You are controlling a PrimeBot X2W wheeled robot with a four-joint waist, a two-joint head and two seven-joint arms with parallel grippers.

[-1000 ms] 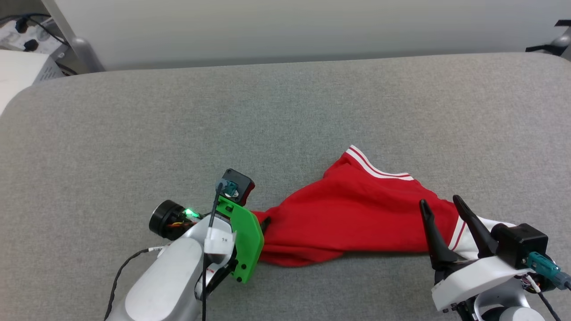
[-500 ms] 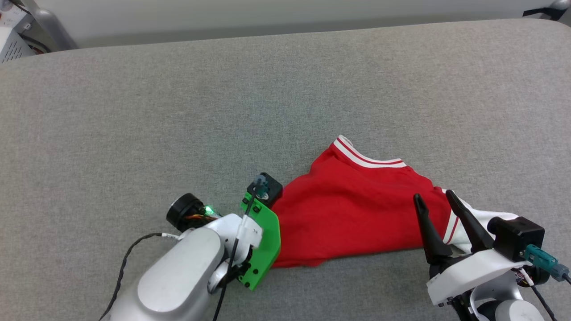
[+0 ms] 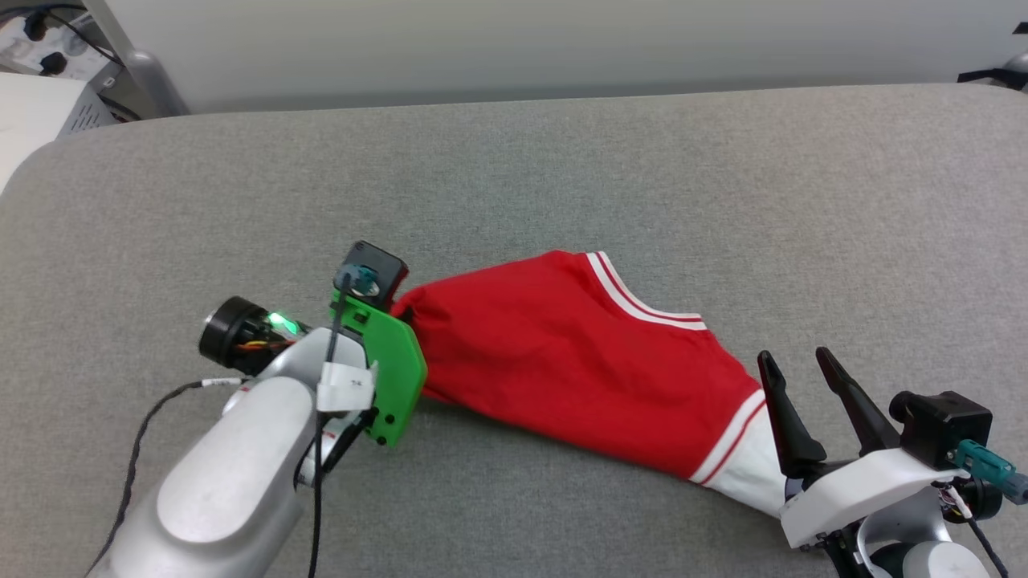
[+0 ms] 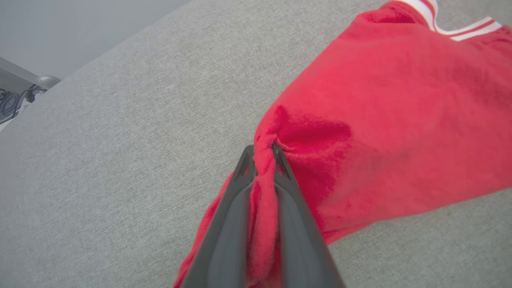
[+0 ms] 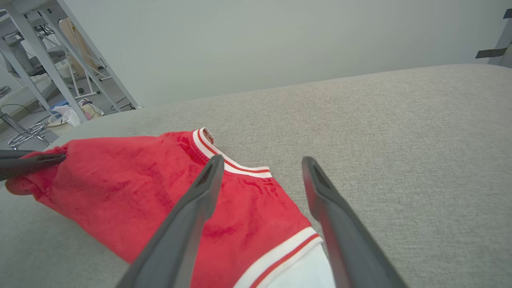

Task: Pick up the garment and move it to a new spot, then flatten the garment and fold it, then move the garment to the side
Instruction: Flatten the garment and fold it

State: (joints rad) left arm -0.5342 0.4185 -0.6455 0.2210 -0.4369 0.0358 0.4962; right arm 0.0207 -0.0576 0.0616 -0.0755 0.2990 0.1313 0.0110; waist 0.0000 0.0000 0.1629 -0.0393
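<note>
Head view: the garment (image 3: 578, 353) lies stretched across the grey cushion (image 3: 514, 185); the right gripper (image 3: 792, 357) stands wide open at its white sleeve end, holding nothing

Left wrist view: the left gripper (image 4: 264, 150) is clamped on a red fold

Right wrist view: spread fingers (image 5: 188, 216) hover above the garment's striped trim

On the grey fabric-covered tabletop (image 3: 514, 185) before us, the red jersey T-shirt (image 3: 578, 353) lies stretched slantwise, its left end farther from us and its right end nearer. The left end sits pinched between the fingers of our left gripper (image 4: 264, 154). Our right gripper (image 3: 793, 360) stands over the near right end, jaws apart, with the white sleeve (image 3: 747, 474) beneath it.
</note>
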